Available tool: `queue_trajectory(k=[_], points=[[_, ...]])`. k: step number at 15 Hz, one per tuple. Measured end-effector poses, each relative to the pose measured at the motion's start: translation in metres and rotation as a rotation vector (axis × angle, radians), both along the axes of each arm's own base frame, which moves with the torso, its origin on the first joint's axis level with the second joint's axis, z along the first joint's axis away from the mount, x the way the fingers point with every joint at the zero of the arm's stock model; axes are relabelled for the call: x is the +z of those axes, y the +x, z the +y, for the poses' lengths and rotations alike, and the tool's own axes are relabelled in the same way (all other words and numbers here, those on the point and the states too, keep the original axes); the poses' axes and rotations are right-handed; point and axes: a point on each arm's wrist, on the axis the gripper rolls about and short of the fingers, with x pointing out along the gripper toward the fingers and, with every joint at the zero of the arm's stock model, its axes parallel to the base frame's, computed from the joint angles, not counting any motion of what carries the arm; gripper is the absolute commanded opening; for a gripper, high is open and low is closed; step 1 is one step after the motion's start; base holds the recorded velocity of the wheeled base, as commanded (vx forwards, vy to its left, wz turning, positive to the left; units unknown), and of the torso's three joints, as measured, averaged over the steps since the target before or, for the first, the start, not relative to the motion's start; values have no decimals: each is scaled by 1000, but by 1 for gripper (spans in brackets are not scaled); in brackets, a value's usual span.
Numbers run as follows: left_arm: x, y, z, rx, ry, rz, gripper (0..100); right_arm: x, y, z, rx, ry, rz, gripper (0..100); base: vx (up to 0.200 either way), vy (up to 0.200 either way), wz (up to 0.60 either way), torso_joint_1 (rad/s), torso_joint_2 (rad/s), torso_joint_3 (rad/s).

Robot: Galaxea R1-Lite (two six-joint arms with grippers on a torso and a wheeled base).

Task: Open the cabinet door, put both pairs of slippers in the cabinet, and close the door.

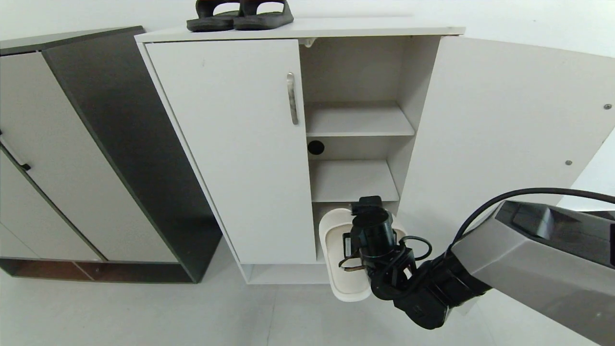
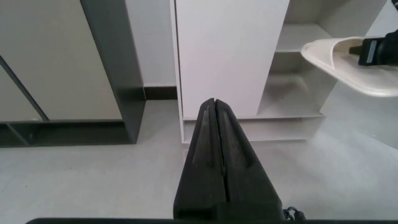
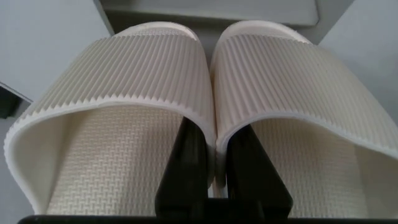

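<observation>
The white cabinet [image 1: 230,144] has its right door [image 1: 495,134] swung open, showing bare shelves [image 1: 355,120], and its left door shut. A dark grey pair of slippers [image 1: 240,15] sits on the cabinet top. My right gripper [image 1: 358,250] is shut on the cream slippers [image 1: 338,269], pinching the two inner edges together [image 3: 214,155], in front of the lowest compartment. The cream pair [image 2: 354,59] also shows from the left wrist. My left gripper [image 2: 214,115] is shut and holds nothing, low over the floor before the cabinet.
A grey and white cabinet [image 1: 86,158] stands to the left, its dark side panel [image 2: 112,62] close to the white cabinet. The open door juts out on the right beside my right arm. Bare floor [image 1: 144,312] lies in front.
</observation>
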Motion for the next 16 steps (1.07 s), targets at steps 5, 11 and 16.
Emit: queue_trajectory(k=[5,11,16], points=[[0,0,0,0,1,0,0,-8,5,1,-17,-2,-2,0,0,0,0,5,1,-161],[0,0,0,0,0,0,0,-5,11,1,-26,44,-185,0,0,0,0,0,0,0],[0,0,0,0,-1,0,0,-19,15,-3,-38,17,-168,0,0,0,0,0,0,0]])
